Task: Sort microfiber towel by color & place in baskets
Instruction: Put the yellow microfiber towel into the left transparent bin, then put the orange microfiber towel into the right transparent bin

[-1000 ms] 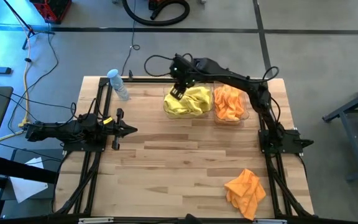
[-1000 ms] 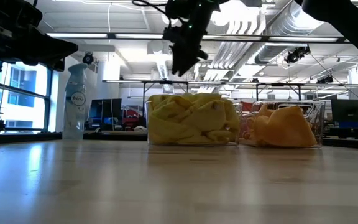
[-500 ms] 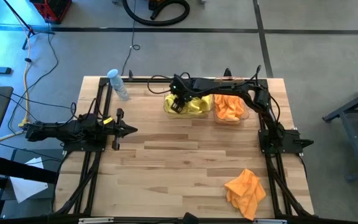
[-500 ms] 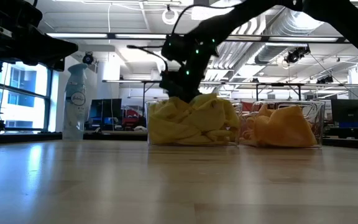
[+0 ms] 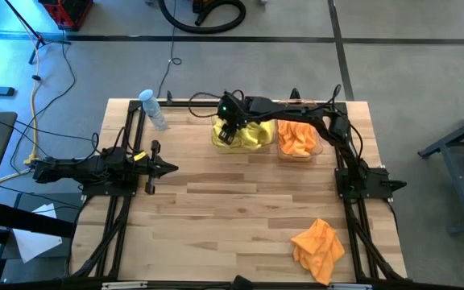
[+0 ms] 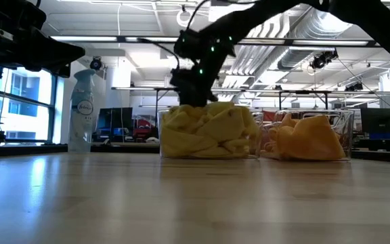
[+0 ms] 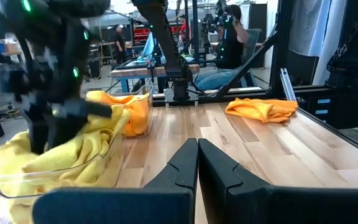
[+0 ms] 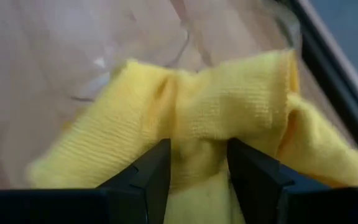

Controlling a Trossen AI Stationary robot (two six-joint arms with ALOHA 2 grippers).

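Observation:
Yellow microfiber towels (image 5: pixel 248 135) fill the left clear basket (image 6: pixel 208 150) at the table's far edge, heaped above its rim. Orange towels (image 5: pixel 298 138) lie in the right basket (image 6: pixel 340 139) beside it. One more orange towel (image 5: pixel 319 246) lies rumpled on the table near the right near corner. My right gripper (image 5: pixel 226 133) is down at the left end of the yellow heap (image 6: pixel 195 108), part open on a yellow towel. My left gripper (image 5: pixel 167 167) waits shut over the table's left side. My right gripper pushes its two parted fingers into a yellow towel (image 8: pixel 197 146). It comes from above, pointing down at the left end of the heap. The towel lies on the heap in the left basket.
A clear spray bottle with a pale blue cap (image 5: pixel 153 109) stands at the far left corner, left of the baskets. Dark frame rails (image 5: pixel 127 209) run along the table's left and right sides. Bare wood (image 5: pixel 232 209) stretches across the middle. A seated person shows in the room (image 7: pixel 232 37).
My right gripper has come down from above the left basket onto the left end of the yellow heap, then risen slightly. The yellow towel's edge that draped outward over the basket's left side now sits bunched closer in under the gripper.

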